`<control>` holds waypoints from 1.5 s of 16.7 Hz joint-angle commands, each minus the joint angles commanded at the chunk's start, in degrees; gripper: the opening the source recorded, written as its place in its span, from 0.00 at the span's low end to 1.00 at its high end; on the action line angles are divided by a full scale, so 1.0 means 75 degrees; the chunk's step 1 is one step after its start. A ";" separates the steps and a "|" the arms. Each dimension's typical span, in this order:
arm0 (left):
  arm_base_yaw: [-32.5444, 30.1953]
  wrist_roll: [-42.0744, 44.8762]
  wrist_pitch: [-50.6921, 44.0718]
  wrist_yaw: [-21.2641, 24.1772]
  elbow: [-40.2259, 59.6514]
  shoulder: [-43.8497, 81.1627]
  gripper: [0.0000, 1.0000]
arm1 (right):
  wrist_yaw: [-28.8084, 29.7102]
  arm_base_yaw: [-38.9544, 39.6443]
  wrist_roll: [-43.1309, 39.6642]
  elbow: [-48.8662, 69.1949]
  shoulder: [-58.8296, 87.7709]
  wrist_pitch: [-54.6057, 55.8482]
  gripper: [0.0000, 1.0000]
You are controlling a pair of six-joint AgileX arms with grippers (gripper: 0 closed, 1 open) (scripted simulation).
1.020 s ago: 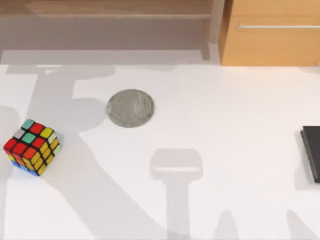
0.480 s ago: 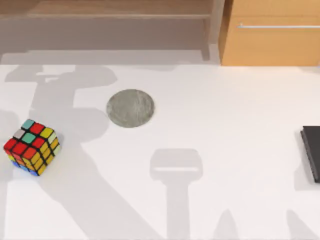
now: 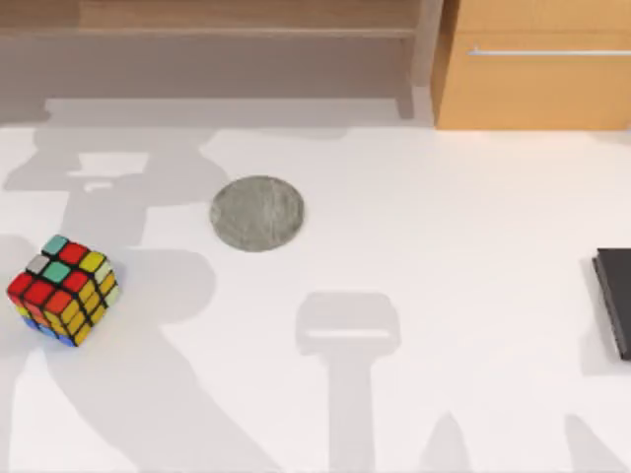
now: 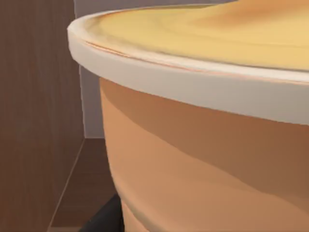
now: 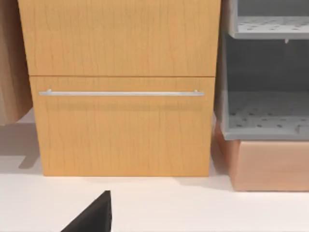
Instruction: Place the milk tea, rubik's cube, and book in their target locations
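Note:
The milk tea (image 4: 203, 159) looms right in front of the left wrist camera, its orange-tan wall and pale rim seen against a brown wooden shelf. A dark finger (image 4: 104, 220) of my left gripper shows beneath it, so the cup appears held off the table. The rubik's cube (image 3: 61, 291) rests at the table's left. In the middle, toward the back, lies the round grey coaster (image 3: 256, 213), bare. At the right edge the flat black slab (image 3: 614, 301) is also bare. The book is out of view.
A light wooden cabinet (image 3: 537, 69) with a drawer handle stands at the back right, also seen in the right wrist view (image 5: 120, 96). A grey perforated shelf unit (image 5: 265, 96) sits beside it. A brown shelf (image 3: 217, 30) runs along the back. Arm shadows cross the white table (image 3: 444, 217).
The arm shadow on the table's left has shifted toward the front. The cube, coaster and slab have not moved.

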 joint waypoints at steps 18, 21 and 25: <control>-0.2756 0.0399 0.2255 -0.1943 -0.1377 -0.0445 0.00 | 0.0000 0.0000 0.0000 0.0000 0.0000 0.0000 1.00; -0.4566 0.0468 0.3217 -0.3678 -0.1794 -0.0243 0.00 | 0.0000 0.0000 0.0000 0.0000 0.0000 0.0000 1.00; -0.6549 0.0367 0.4065 -0.5976 -0.2417 0.0297 0.00 | 0.0000 0.0000 0.0000 0.0000 0.0000 0.0000 1.00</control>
